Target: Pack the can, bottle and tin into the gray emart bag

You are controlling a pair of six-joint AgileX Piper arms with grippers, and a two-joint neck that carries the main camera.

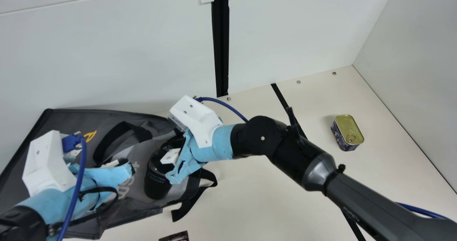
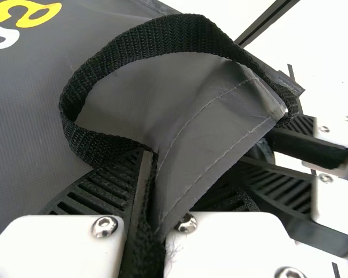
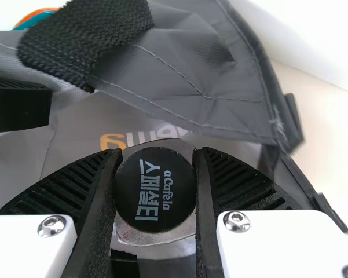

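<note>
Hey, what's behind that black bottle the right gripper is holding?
Behind the bottle in the right gripper, the gray bag shows, with orange and white print partly in sight. Whatever lies directly behind the bottle is covered, so I can't tell.

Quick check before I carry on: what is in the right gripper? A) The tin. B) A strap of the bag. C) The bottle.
C: the right wrist view shows the bottle, black cap up toward the camera, pinched in the right gripper.
</note>
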